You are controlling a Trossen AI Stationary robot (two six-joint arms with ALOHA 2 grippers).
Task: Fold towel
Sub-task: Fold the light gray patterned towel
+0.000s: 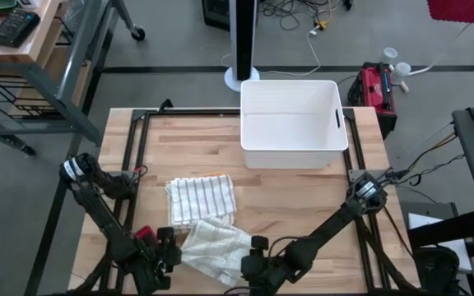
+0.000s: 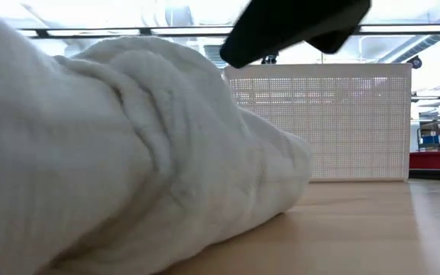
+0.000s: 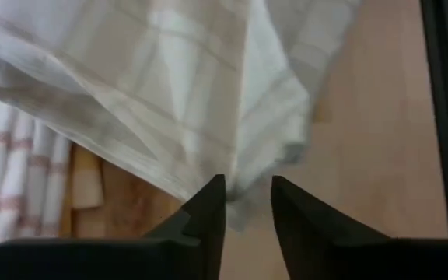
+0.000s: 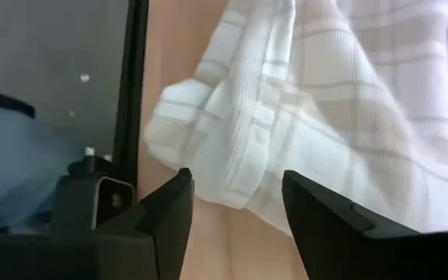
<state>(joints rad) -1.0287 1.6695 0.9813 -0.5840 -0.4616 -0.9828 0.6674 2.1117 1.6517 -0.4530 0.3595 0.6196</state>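
- Jaws of the left gripper [image 3: 247, 204] stand slightly apart, clamped on nothing; a loose corner of the white towel [image 1: 215, 246] lies just ahead of the fingertips, touching or nearly touching the gap between them.
- Jaws of the right gripper [image 4: 236, 198] stand wider apart, also empty; the towel's bunched edge lies just ahead of them on the table [image 1: 303, 197], apart from both fingers.
- Both grippers sit low at the near edge of the table, one at each end of the towel: the left gripper at its left end, the right gripper at its right end.
- White towel: crumpled in a loose heap between the two grippers, near the table's front edge; in the low view its mound fills most of the frame and rests on the wood.
- Long axis of the heap runs roughly left to right, from one gripper to the other, so each arm is about equally near its own end.
- Judgement: the fold is not yet made; the towel would first need spreading, with each gripper taking the corner nearest it.
- Striped towel [image 1: 201, 198]: lies flatter, just behind the white towel and overlapped by its far edge.
- White bin [image 1: 291, 123]: stands at the far side of the table, well apart from the towels.
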